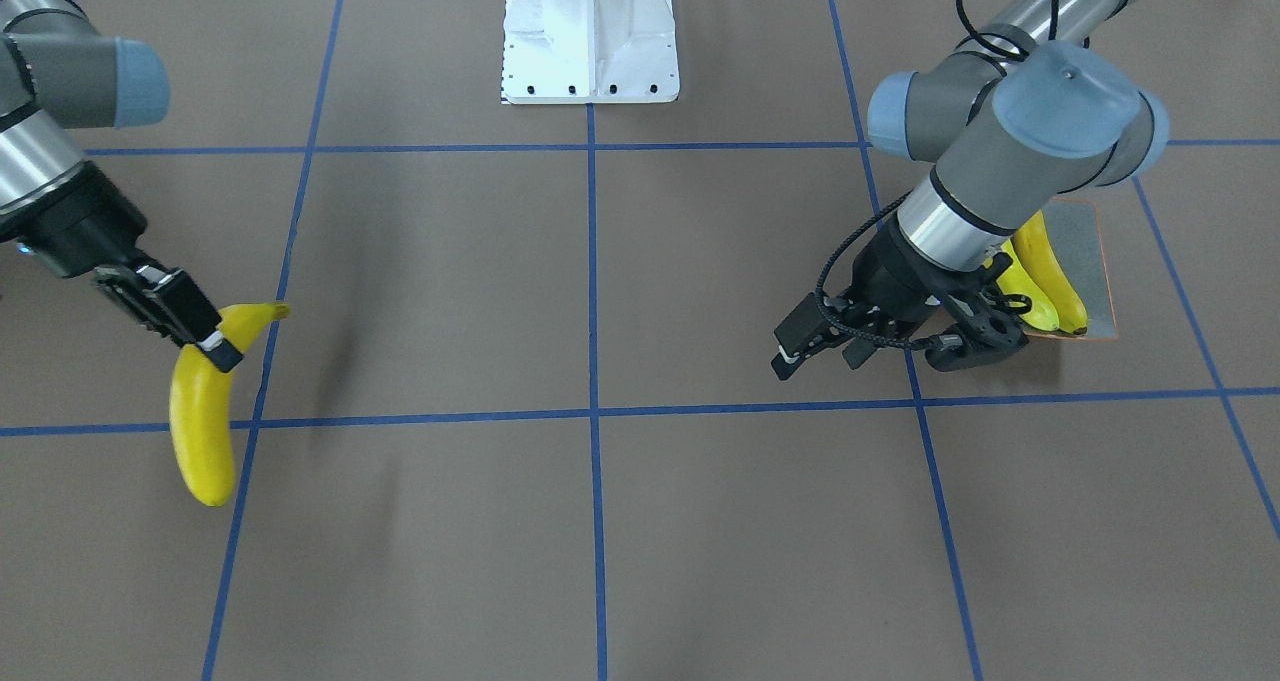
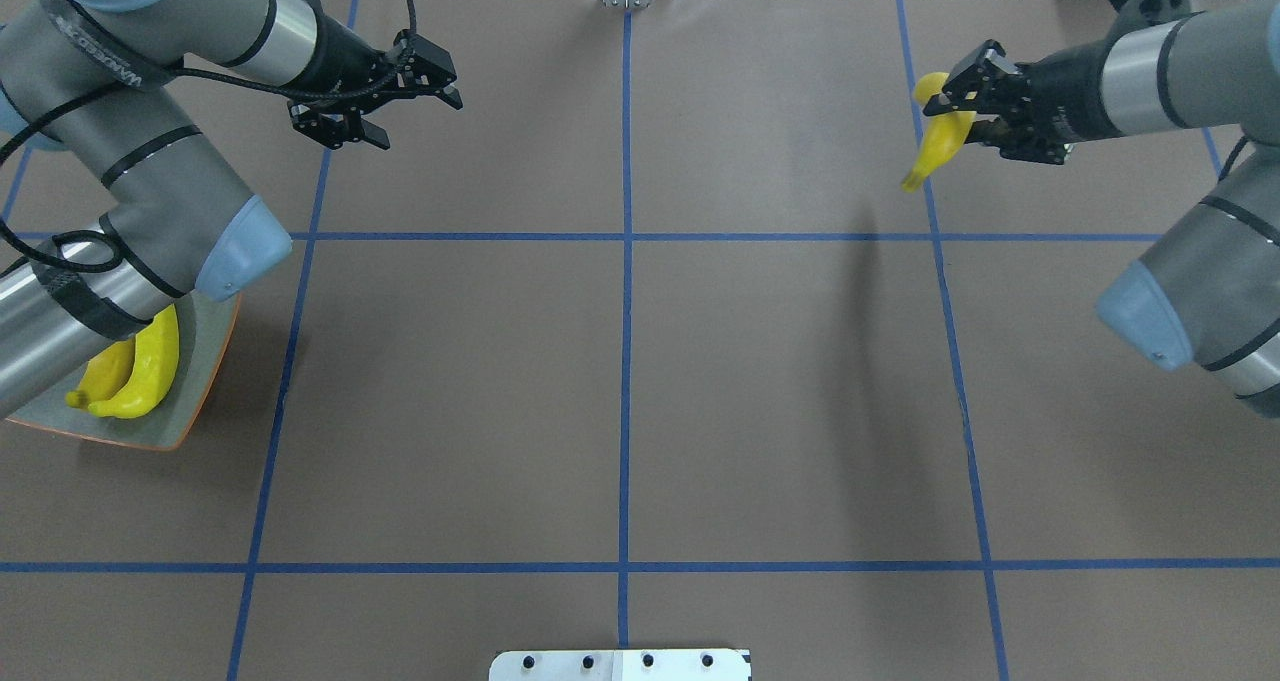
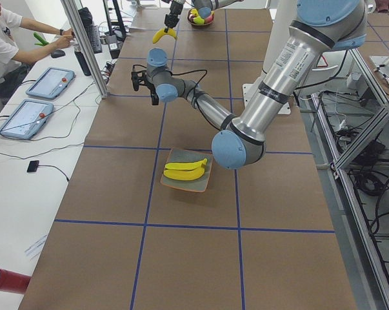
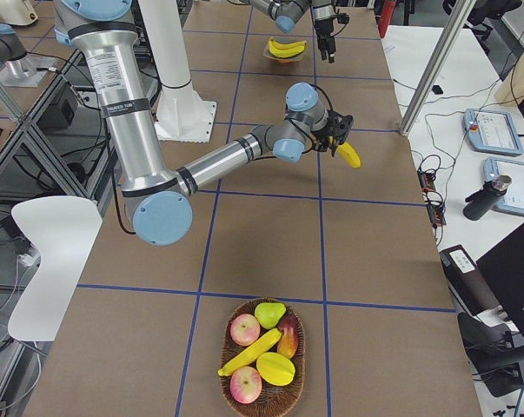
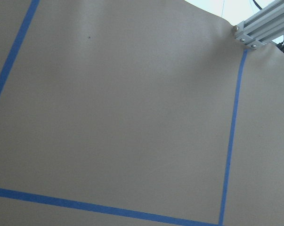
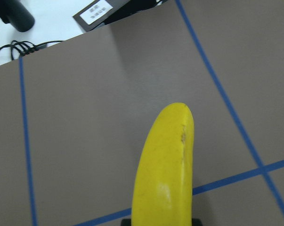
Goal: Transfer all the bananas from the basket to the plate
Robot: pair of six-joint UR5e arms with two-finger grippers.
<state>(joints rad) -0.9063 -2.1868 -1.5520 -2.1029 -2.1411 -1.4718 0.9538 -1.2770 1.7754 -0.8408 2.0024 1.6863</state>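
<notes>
**On the bench: two bananas plated, one aloft, one in the basket**

At the robot's left end of the brown paper-covered bench [image 2: 780, 381] with its blue tape grid, you have the square, glossy grey-green plate [image 2: 205, 361] with a thin orange rim. Two bright yellow curved bananas [image 2: 140, 371] lie in it side by side, touching, partly hidden from overhead by the left arm's elbow. The left hand [image 2: 415, 121] hangs over bare bench beyond the plate, on your side of it, fingers spread wide and holding nothing.

Across the bench, the right hand [image 2: 955, 111] is clenched on a third yellow banana [image 2: 938, 141] near its stem end. It is carried clear of the bench, the long end drooping.

At the far right end, an oval woven wicker basket [image 4: 270, 407] holds the fourth yellow banana [image 4: 248, 352] among red apples [image 4: 244, 330] and a green pear [image 4: 270, 313], well apart from the plate.
</notes>
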